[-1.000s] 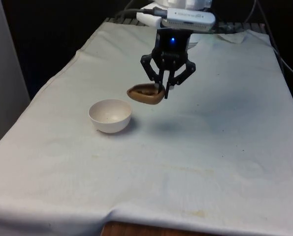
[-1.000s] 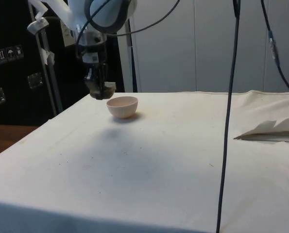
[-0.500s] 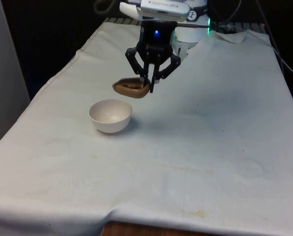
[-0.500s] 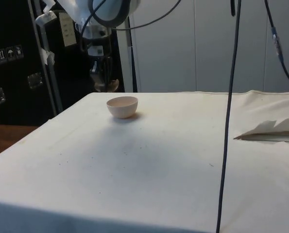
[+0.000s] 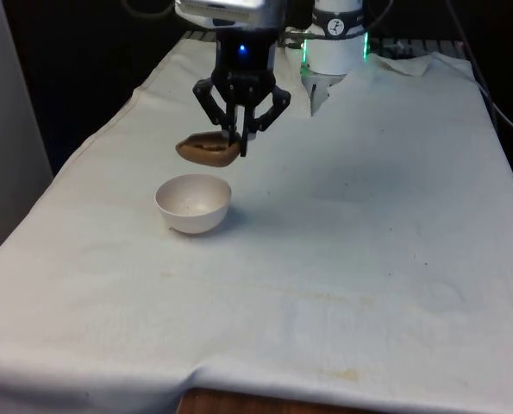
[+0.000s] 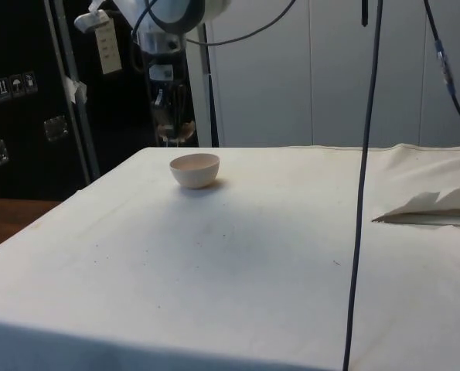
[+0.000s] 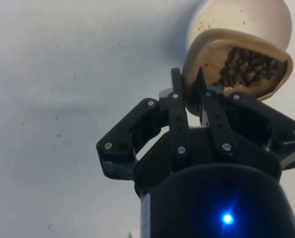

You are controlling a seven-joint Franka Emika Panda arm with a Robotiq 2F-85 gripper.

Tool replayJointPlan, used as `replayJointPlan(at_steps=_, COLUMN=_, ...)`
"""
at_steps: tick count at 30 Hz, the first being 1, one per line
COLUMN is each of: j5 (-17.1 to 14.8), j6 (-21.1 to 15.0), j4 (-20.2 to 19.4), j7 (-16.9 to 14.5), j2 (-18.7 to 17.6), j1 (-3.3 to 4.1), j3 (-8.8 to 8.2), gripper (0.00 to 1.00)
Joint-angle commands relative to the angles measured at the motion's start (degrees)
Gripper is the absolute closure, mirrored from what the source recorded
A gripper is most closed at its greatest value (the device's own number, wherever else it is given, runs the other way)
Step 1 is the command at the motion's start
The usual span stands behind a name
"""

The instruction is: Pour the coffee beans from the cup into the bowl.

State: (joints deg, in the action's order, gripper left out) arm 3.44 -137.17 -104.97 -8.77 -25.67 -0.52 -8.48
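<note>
A small brown cup (image 5: 207, 149) holding coffee beans (image 7: 249, 67) hangs in the air, pinched by its rim in my gripper (image 5: 236, 144), which is shut on it. The cup (image 7: 231, 69) is roughly level and sits above and just behind the white bowl (image 5: 193, 202). The bowl (image 6: 195, 169) rests on the white cloth, and in the wrist view the bowl (image 7: 239, 20) lies directly beyond the cup. In the side view the cup (image 6: 175, 133) hovers over the left rim of the bowl, with the gripper (image 6: 169, 124) above it.
White cloth (image 5: 342, 250) covers the table. A folded piece of white cloth or paper (image 6: 434, 209) lies at the right of the side view. A black cable (image 6: 362, 185) hangs down in front of the side camera.
My gripper has carried the cup up and towards the front view's left, from beside the bowl to above its far edge. The bowl has not moved.
</note>
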Motion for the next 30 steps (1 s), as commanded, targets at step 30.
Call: replayJointPlan(at_steps=30, j5=-20.0, j6=3.72, j4=2.01, j7=-17.02, j2=-0.63, j1=-1.89, j3=-3.67, gripper=0.98)
